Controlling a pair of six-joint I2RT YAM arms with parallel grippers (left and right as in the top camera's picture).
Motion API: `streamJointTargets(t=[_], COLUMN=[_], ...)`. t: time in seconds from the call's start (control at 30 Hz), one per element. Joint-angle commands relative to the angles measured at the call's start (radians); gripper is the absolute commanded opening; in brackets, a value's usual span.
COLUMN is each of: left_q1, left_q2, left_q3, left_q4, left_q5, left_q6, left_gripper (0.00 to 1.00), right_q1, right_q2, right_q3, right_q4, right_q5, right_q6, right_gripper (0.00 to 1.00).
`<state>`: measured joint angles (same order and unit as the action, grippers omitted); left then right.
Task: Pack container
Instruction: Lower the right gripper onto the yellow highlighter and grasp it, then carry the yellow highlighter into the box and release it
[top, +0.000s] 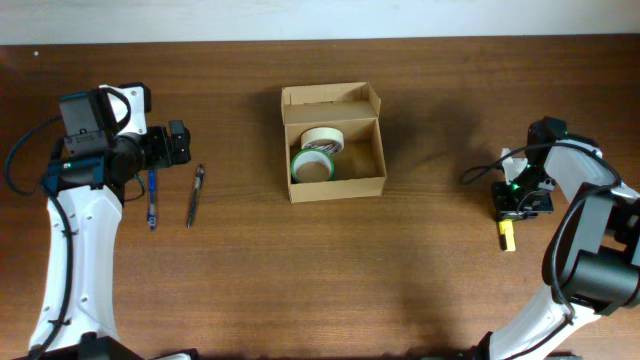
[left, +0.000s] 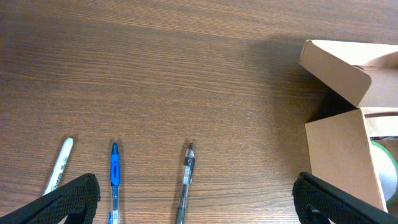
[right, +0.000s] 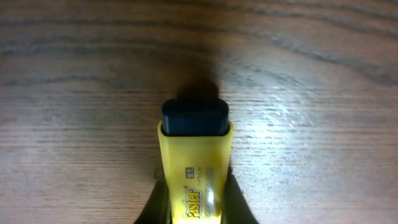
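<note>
1. The container (top: 335, 187) is set at the middle of the table (top: 420, 290). Its hinged lid (top: 330, 97) is folded back, so the inside is left reachable from above. Tape rolls (top: 318, 152) are lodged in it.
2. The right gripper (top: 512, 215) is clenched on a yellow highlighter (right: 196, 168), well apart from the container. It is gripped by the body with the dark cap pointing outward, probably for carrying across. Whether it is lifted off the wood cannot be told.
3. The left gripper (top: 178, 143) is spread wide and nothing is grasped. It is held over a white marker (left: 59, 165), a blue pen (left: 114, 171) and a dark pen (left: 186, 177), which are laid side by side and judged the next items.
</note>
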<state>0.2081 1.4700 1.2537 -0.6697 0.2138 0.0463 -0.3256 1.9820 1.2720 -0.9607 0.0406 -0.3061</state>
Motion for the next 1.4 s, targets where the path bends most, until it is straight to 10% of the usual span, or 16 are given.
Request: streamJointTargets(t=[0.0, 0.63, 1.03, 1.37], left_q1=[0.002, 0.002, 0.002, 0.002], left_q2=[0.006, 0.006, 0.006, 0.006], left_q3=[0.015, 0.015, 0.015, 0.015], left_q4=[-0.001, -0.001, -0.001, -0.001], left_q5=[0.014, 0.014, 0.014, 0.014], left_q6=[0.019, 0.019, 0.019, 0.019], left_gripper=[0.99, 0.99, 0.99, 0.99], right_q1=[0.029, 0.543, 0.860, 0.869], right_q2=[0.066, 0.023, 0.098, 0.204], right_q3=[-0.011, 1.028, 1.022, 1.022], right_q4=[0.019, -0.514, -0.496, -0.472], right_q5=[-0.084, -0.284, -0.160, -0.171], right_q6=[0.011, 0.030, -0.573, -0.742], right_gripper=[0.04, 0.04, 0.04, 0.04])
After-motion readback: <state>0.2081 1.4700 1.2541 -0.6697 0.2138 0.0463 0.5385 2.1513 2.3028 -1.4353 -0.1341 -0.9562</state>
